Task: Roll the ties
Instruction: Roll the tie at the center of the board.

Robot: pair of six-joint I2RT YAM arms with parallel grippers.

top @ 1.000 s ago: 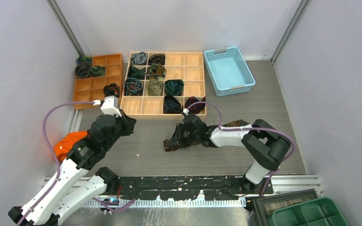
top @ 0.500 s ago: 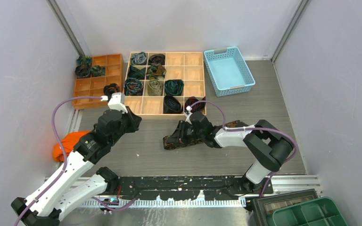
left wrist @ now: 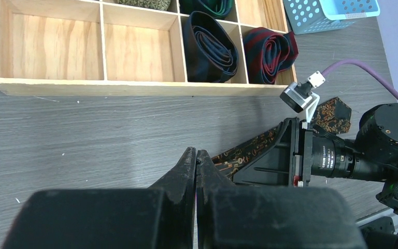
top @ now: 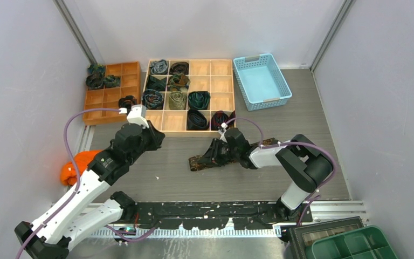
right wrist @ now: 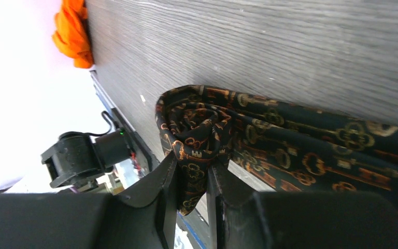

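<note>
- Tie: starting the roll, with its curled end in the right gripper.
- Hovering left gripper closed, empty.
- Next, likely winding the coil along the strip.

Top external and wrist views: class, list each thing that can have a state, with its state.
brown tie, flat on the table, one end rolled up.
right hand, slightly open around the brown tie's rolled end.
left hand, shut, holding nothing.
wooden tray, part filled with rolled ties.
orange tray, holds a few rolled ties.
orange cloth, crumpled.
</note>
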